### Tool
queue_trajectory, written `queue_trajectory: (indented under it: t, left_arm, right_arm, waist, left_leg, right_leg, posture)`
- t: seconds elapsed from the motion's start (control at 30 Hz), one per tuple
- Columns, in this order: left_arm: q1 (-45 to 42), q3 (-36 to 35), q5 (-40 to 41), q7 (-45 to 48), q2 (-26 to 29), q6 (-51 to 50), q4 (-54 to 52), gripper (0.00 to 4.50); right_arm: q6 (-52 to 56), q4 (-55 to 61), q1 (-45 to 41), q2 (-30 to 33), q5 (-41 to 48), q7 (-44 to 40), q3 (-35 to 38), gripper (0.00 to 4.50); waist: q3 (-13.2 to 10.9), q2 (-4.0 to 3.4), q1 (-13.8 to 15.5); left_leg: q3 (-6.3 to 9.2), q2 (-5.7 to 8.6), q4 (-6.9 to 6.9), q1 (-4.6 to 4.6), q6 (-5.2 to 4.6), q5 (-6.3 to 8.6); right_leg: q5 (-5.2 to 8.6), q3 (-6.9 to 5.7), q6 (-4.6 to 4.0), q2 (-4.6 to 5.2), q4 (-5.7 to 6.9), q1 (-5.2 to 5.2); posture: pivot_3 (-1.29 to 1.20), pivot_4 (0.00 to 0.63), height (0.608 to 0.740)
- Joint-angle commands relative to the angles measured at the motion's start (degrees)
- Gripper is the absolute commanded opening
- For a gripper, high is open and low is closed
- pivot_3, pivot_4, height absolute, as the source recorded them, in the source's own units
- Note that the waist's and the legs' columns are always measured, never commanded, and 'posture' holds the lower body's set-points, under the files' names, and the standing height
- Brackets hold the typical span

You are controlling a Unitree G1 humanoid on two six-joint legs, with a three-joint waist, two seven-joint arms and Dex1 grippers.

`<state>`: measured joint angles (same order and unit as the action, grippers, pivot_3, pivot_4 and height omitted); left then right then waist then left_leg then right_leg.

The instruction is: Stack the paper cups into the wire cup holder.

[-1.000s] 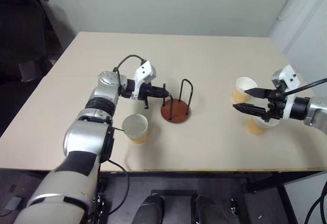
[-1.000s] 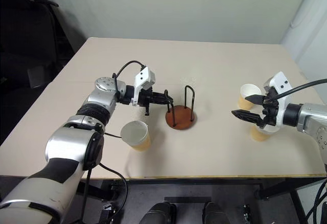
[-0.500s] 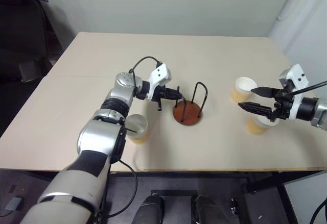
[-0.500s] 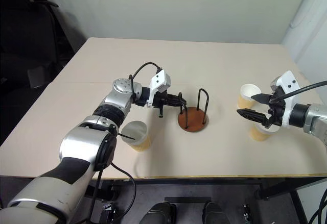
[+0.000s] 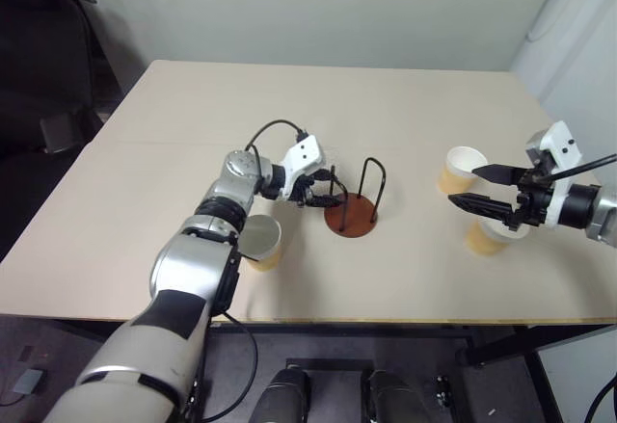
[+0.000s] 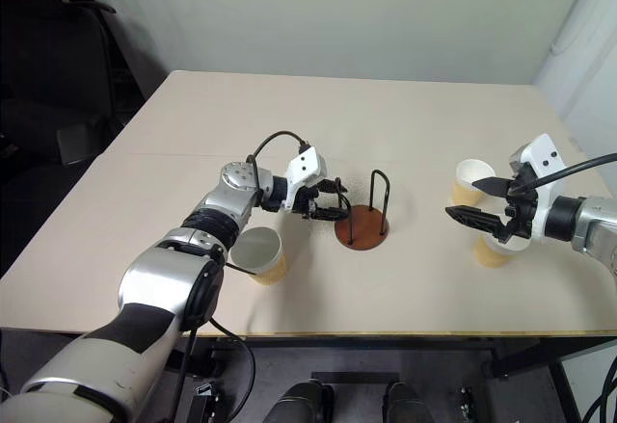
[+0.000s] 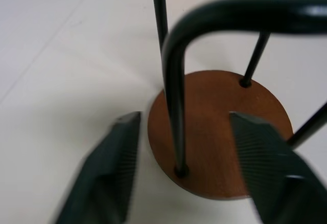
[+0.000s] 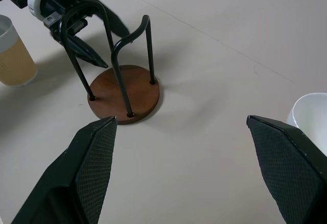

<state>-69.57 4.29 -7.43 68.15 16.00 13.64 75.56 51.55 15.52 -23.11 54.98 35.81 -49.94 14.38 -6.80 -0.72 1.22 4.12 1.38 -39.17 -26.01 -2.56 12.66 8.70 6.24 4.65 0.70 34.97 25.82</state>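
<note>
Since a second ago, my left gripper (image 6: 331, 203) has let go of the near wire loop of the wire cup holder (image 6: 363, 224); its fingers now stand apart on either side of that loop's post, close over the edge of the reddish-brown disc base. Between those frames the holder itself slid across the worktop (image 6: 405, 124) toward my right, ending a little nearer the right-hand cups. It stands upright, both black loops vertical, with no cup in it. One paper cup (image 6: 257, 253) sits upright near the front edge, beside my left forearm, clear of the holder. Two more stand on my right: one (image 6: 470, 181) behind my right gripper (image 6: 468, 203) and one (image 6: 494, 249) partly hidden beneath it. My right gripper hovers above the worktop, jaws wide apart and empty, pointed toward the holder, well apart from it.
</note>
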Motion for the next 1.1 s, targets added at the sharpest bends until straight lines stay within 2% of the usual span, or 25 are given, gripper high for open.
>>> queue_trajectory:
  t: [0.03,0.23,0.4,0.57,0.73,0.9,1.1]
  left_arm:
    - [-1.6,-1.5,0.8,-2.4,-0.5,1.6,-0.2,4.47]
    - [-1.8,-1.4,0.0,-5.8,-1.4,2.7,-0.1,4.47]
    - [-2.8,-1.3,-0.1,-3.8,-0.9,3.4,-0.4,4.47]
    - [-3.6,1.0,-2.3,2.0,2.2,5.5,-0.7,4.47]
    - [-4.0,4.0,-5.5,3.3,5.9,9.2,-0.8,4.47]
    - [-4.3,5.7,-7.8,1.1,8.8,11.6,-0.6,4.47]
    - [-5.9,2.9,-6.0,-2.7,11.6,9.6,-0.3,4.47]
  right_arm:
    - [-0.4,1.7,-0.5,0.5,0.5,0.7,1.5,4.13]
    - [0.0,2.0,-0.2,0.7,0.7,0.9,2.0,4.13]
    - [0.3,2.1,-0.1,0.8,1.0,0.8,2.2,4.13]
    - [0.5,1.9,-0.8,1.1,1.5,0.5,1.8,4.13]
    - [0.3,1.4,-1.4,1.0,1.4,0.4,1.4,4.13]
    - [-0.6,0.4,-2.5,1.2,0.3,0.5,0.6,4.13]
    - [-2.0,-2.3,-5.6,1.5,-2.0,0.7,-0.8,4.13]
  waist:
    - [0.0,0.0,0.0]
    - [0.0,0.0,0.0]
    - [0.0,0.0,0.0]
    - [0.0,0.0,0.0]
    - [0.0,0.0,0.0]
    - [0.0,0.0,0.0]
    - [0.0,0.0,0.0]
  left_leg:
    - [0.0,0.0,0.0,0.0,-0.01,-0.01]
    - [-0.02,0.01,-0.02,0.0,-0.02,-0.01]
    - [-0.02,0.01,-0.02,0.0,-0.02,-0.02]
    - [-0.02,0.01,-0.01,0.0,-0.02,-0.02]
    - [-0.02,0.01,0.0,0.02,-0.02,-0.01]
    - [-0.01,0.01,0.0,0.0,-0.02,-0.01]
    - [0.01,0.02,0.02,-0.02,-0.03,-0.02]
  right_leg:
    - [0.0,0.0,0.0,0.0,0.0,0.0]
    - [-0.01,0.0,0.02,0.01,0.0,-0.02]
    - [-0.01,0.0,0.03,0.01,0.0,-0.02]
    - [-0.02,0.01,0.03,0.0,-0.01,-0.01]
    - [-0.01,0.02,0.02,0.0,0.0,0.0]
    - [-0.01,0.02,0.01,0.02,-0.01,0.01]
    - [-0.02,0.01,-0.03,0.03,0.0,0.05]
  posture:
    - [0.0,0.15,0.74]
    - [0.0,0.15,0.74]
    - [0.0,0.15,0.74]
    - [0.0,0.15,0.74]
    - [0.0,0.15,0.74]
    - [0.0,0.15,0.74]
    - [0.0,0.15,0.74]
